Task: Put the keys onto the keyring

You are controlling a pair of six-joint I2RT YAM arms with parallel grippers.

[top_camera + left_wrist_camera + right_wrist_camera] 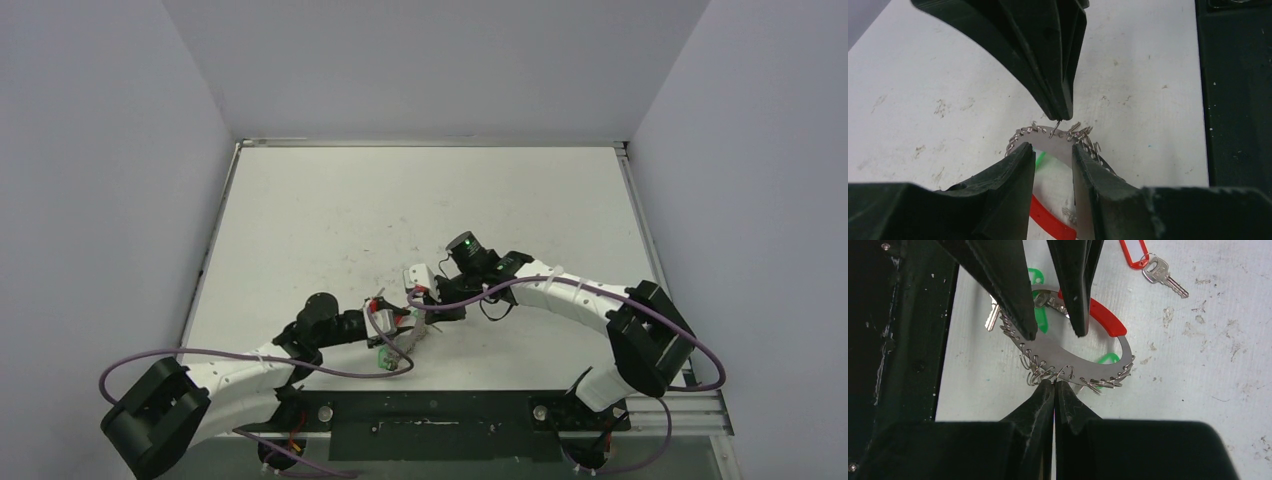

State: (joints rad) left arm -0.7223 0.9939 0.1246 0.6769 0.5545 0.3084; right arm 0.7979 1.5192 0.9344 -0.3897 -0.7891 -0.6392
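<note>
The right gripper (1054, 385) was clenched tight. Its two black plastic fingertips were pressed together on one small wire loop (1054, 129) at the outer edge of the keyring (1073, 357). The left gripper (1053, 150) stood partly apart and had not yet closed on the keyring's flat band. One wedge-shaped black finger hovered over the ring's band and the other sat inside the ring's opening, next to the red arc (1103, 315).

The keyring was a broad, flat oval of dull silver metal. Thin, shiny wire loops crowded its rim, and the smooth red arc looked like plastic. It sat between the two grippers, near the table's front edge and just beside the black mounting plate (898, 340). Whether it rested on the surface or hung slightly above it could not be told.

Glossy green tags (1040, 322) showed under and through the ring, and a plain silver key blade (993, 315) stuck out past its outer edge.

The red-tagged key (1158, 272) lay well apart on the table (1198, 365). It was a notched silver key joined to an oblong red plastic tag with a pale label window, and any writing there was too small to read. The table was white, matte and scuffed with grey smudges.
</note>
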